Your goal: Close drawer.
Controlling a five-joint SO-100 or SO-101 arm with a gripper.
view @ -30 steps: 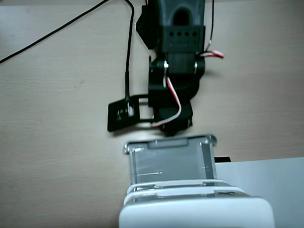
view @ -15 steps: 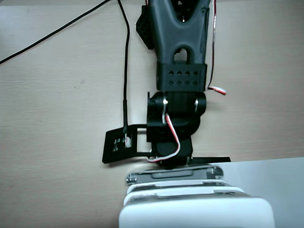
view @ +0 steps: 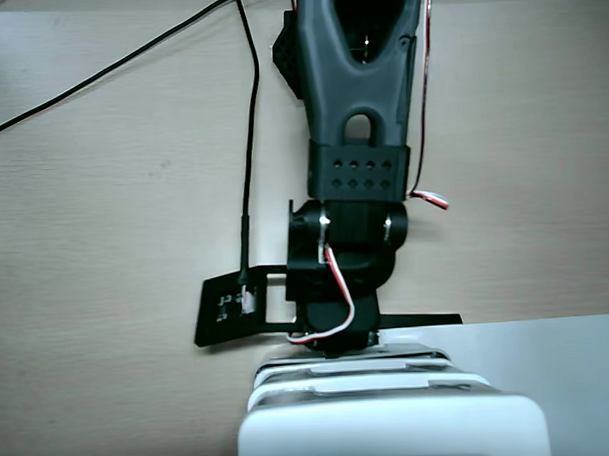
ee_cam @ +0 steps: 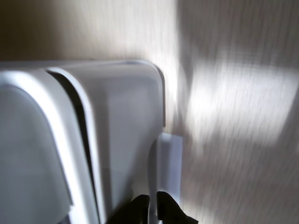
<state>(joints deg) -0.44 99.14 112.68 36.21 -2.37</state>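
In the wrist view the drawer (ee_cam: 126, 140) shows its greyish-white front wall, with the edge of a white sheet on the table showing to the right. A thin dark gap separates it from the white rounded cabinet (ee_cam: 28, 154) at the left. My gripper (ee_cam: 153, 206) sits at the bottom edge, its two black fingertips (ee_cam: 140, 205) almost together against the drawer front. In the fixed view my arm (view: 351, 256) reaches down from the top onto the drawer (view: 350, 371), which sticks out slightly from the cabinet (view: 392, 430). The fingertips are hidden there.
The light wooden table (view: 104, 215) surrounds the cabinet. A flat white sheet (view: 560, 379) lies to the right of the cabinet. Black cables (view: 249, 140) run across the upper left. A black flat bracket (view: 232, 309) hangs left of the wrist.
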